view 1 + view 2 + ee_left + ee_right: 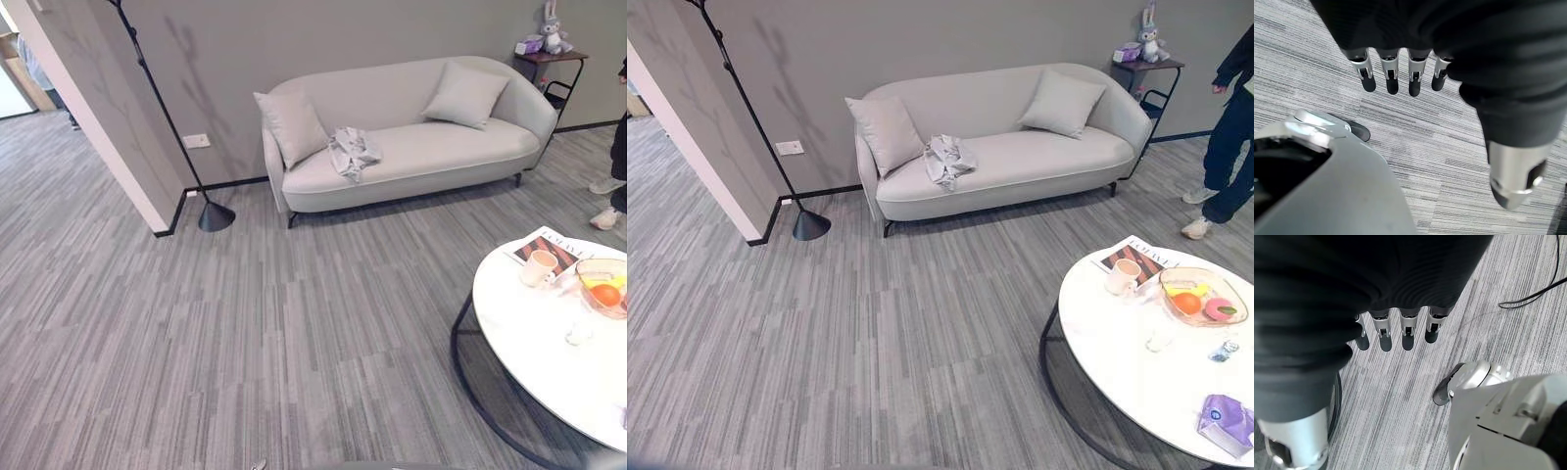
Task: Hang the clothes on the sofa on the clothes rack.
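A wide stretch of grey carpet point(245, 333) lies open between the camera and the sofa point(411, 147). The round white table point(1127, 377) crowds the right side, carrying a cup point(1123, 276), a fruit bowl point(1203, 297) and a magazine point(1141, 253). The clothes rack point(176, 137) stands left of the sofa, beside a projecting wall corner point(108, 137). A person point(1229, 147) stands beyond the sofa's right end, near a side table point(1146, 83).

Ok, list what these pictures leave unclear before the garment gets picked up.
- Clothes rack: the head views' top edge cuts off its top, so only a few short hooks are visible.
- Grey garment on the sofa: crumpled, type unreadable.
- Person: cut off by the right edge.
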Tool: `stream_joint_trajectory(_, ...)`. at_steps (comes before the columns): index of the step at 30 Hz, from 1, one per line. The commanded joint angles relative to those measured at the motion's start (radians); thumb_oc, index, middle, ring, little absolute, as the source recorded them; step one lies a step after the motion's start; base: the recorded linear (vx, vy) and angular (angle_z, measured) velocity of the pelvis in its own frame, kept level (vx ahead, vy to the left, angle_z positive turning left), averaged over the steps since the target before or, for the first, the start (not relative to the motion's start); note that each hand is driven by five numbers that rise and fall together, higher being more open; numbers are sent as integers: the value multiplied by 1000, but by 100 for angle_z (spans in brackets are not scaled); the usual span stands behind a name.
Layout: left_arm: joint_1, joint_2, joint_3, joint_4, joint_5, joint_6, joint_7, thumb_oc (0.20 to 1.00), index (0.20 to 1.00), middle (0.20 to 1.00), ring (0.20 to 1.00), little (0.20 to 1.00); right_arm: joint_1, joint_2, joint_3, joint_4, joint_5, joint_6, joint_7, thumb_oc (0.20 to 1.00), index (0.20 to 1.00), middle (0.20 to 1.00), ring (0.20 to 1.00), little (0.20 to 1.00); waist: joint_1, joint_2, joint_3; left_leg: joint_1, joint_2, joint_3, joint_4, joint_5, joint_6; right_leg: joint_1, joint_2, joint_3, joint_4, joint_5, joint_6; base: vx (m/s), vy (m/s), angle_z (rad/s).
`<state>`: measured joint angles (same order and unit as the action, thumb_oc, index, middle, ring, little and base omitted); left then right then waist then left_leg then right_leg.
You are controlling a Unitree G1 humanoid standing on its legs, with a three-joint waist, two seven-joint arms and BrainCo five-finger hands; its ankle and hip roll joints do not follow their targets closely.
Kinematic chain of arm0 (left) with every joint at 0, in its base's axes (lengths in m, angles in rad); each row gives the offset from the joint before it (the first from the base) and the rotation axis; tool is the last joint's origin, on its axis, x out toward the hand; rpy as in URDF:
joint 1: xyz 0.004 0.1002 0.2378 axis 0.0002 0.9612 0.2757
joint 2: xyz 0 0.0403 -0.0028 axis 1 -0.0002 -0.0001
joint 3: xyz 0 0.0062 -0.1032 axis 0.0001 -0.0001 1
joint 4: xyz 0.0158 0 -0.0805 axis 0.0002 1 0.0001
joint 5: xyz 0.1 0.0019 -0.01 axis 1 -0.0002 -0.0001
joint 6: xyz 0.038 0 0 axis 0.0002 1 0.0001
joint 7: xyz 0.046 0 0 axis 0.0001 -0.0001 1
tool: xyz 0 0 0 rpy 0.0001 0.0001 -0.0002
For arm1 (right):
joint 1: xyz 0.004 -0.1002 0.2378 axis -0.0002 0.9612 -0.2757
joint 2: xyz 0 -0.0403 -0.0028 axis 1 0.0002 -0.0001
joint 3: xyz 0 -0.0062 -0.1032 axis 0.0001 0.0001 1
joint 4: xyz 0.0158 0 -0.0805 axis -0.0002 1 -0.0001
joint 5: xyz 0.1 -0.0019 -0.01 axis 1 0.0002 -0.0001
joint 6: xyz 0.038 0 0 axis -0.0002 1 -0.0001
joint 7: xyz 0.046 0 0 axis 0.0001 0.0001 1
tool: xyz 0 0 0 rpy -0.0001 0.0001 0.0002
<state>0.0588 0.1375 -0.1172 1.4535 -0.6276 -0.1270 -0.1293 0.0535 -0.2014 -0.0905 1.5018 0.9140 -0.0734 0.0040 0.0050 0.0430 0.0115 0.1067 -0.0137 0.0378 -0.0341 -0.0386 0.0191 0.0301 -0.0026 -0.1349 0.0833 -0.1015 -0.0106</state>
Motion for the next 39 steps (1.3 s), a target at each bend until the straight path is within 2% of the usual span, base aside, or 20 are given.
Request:
stream_joint_trajectory(1, -56, -41, 21, 55, 57, -19, 1, 1000, 1000, 1000, 1000, 1000, -47, 8, -28, 79, -4, 7, 9, 1000, 1000, 1000, 1000, 1000, -21, -41, -27, 26, -22, -23, -53, -14, -25, 91, -88, -21, -169, 123, 112, 8, 37, 4)
stream_joint_trajectory(13, -52, -35, 5, 45, 72, -21, -21, 1000, 1000, 1000, 1000, 1000, -38, 3, -4, 61, -54, 5, 24, 1000, 1000, 1000, 1000, 1000, -35, -39, -21, 35, -43, -16, -53, -25, -4, 71, -108, -3, -112, 117, 121, -4, 50, -3)
stream_joint_trajectory(15, -51, -33, 4, 48, 82, -23, -18, 1000, 1000, 1000, 1000, 1000, -39, 4, 0, 57, -61, 5, 25, 1000, 1000, 1000, 1000, 1000, -35, -38, -18, 33, -46, -15, -53, -26, 2, 57, -111, -1, -87, 114, 123, -35, 62, -3)
stream_joint_trajectory(18, -57, -31, 4, 50, 96, -23, -13, 1000, 1000, 1000, 1000, 1000, -51, 6, 10, 49, -91, 3, 26, 1000, 1000, 1000, 1000, 1000, -31, -30, 13, 36, -51, 0, -53, -32, 17, -13, -127, -4, 19, 127, 144, -85, 75, -10)
stream_joint_trajectory(19, -59, -28, 7, 53, 101, -21, -13, 1000, 1000, 1000, 1000, 1000, -58, 8, 9, 49, -86, 5, 29, 1000, 1000, 1000, 1000, 1000, -22, -24, 31, 41, -48, 17, -53, -33, 23, -59, -145, -36, 109, 141, 161, -65, 57, -31)
stream_joint_trajectory(20, -60, -28, 7, 53, 101, -21, -13, 1000, 1000, 1000, 1000, 1000, -59, 8, 9, 49, -86, 5, 29, 1000, 1000, 1000, 1000, 1000, -21, -24, 31, 40, -49, 18, -53, -32, 24, -64, -146, -34, 115, 138, 162, -29, 76, -34)
stream_joint_trajectory(21, -60, -28, 7, 59, 107, -19, -11, 1000, 1000, 1000, 1000, 1000, -58, 11, 7, 51, -82, 4, 29, 1000, 1000, 1000, 1000, 1000, -16, -20, 40, 52, -47, 30, -53, -38, 26, -98, -180, -87, 189, 171, 175, 5, 38, -22)
stream_joint_trajectory(22, -60, -28, 7, 59, 107, -19, -11, 1000, 1000, 1000, 1000, 1000, -59, 11, 6, 51, -82, 4, 29, 1000, 1000, 1000, 1000, 1000, -16, -21, 40, 51, -49, 29, -53, -37, 27, -101, -182, -86, 193, 169, 176, 24, 48, -25)
stream_joint_trajectory(23, -60, -29, 4, 60, 111, -18, -10, 1000, 1000, 1000, 1000, 1000, -57, 12, 3, 51, -79, 3, 29, 1000, 1000, 1000, 1000, 1000, -16, -21, 42, 58, -49, 37, -53, -41, 27, -111, -205, -117, 208, 186, 179, 74, -7, -23)
stream_joint_trajectory(24, -62, -26, 1, 62, 119, -17, -10, 1000, 1000, 1000, 1000, 1000, -57, 11, -2, 51, -71, 2, 24, 1000, 1000, 1000, 1000, 1000, -15, -23, 37, 66, -47, 46, -53, -50, 24, -115, -227, -154, 175, 190, 174, 114, -37, -23)
stream_joint_trajectory(25, -63, -24, 0, 62, 121, -16, -11, 1000, 1000, 1000, 1000, 1000, -57, 9, -5, 51, -65, 3, 22, 1000, 1000, 1000, 1000, 1000, -18, -24, 35, 69, -44, 42, -53, -54, 21, -118, -221, -154, 136, 187, 167, 139, -78, -23)
stream_joint_trajectory(28, -66, -22, -4, 61, 120, -21, -5, 1000, 1000, 1000, 1000, 1000, -64, 9, -1, 48, -49, 2, 15, 1000, 1000, 1000, 1000, 1000, -34, -36, 34, 91, -47, 24, -53, -74, 11, -143, -192, -90, -22, 235, 175, 216, -110, -20)
stream_joint_trajectory(29, -73, -20, -3, 56, 121, -25, -1, 1000, 1000, 1000, 1000, 1000, -69, 13, -4, 45, -34, 8, 12, 1000, 1000, 1000, 1000, 1000, -43, -39, 44, 138, -37, 12, -53, -109, -1, -196, -189, -44, -154, 304, 203, 308, -112, -8)
stream_joint_trajectory(30, -73, -21, -3, 56, 121, -25, -1, 1000, 1000, 1000, 1000, 1000, -69, 12, -4, 45, -34, 8, 12, 1000, 1000, 1000, 1000, 1000, -43, -37, 45, 140, -35, 13, -53, -110, -1, -193, -186, -45, -156, 305, 203, 435, -139, 0)
stream_joint_trajectory(31, -78, -21, -1, 55, 119, -27, 1, 1000, 1000, 1000, 1000, 1000, -68, 20, -10, 45, -26, 14, 15, 1000, 1000, 1000, 1000, 1000, -50, -36, 50, 177, -26, -7, -53, -132, -9, -256, -198, -26, -171, 304, 218, 208, -56, 6)
stream_joint_trajectory(37, -74, -27, -3, 67, 133, -20, -6, 1000, 1000, 1000, 1000, 1000, -51, 32, -28, 53, -13, 24, 22, 1000, 1000, 1000, 1000, 1000, -72, -35, 38, 281, 6, -51, -53, -200, -30, -312, -213, -28, -171, 320, 237, 429, -128, 34)
stream_joint_trajectory(38, -73, -24, 5, 83, 143, -19, -7, 1000, 1000, 1000, 1000, 1000, -24, 16, -55, 80, -8, 33, 25, 1000, 1000, 1000, 1000, 1000, -89, -50, 6, 305, 32, -103, -53, -231, -39, -273, -196, 24, -171, 356, 229, 724, -323, 98)
stream_joint_trajectory(39, -68, -24, 11, 77, 127, -18, -6, 1000, 1000, 1000, 1000, 1000, -16, 2, -55, 96, -23, 34, 19, 1000, 1000, 1000, 1000, 1000, -94, -41, -6, 321, 82, -108, -53, -228, -55, -270, -173, 27, -158, 370, 220, 844, -403, 100)
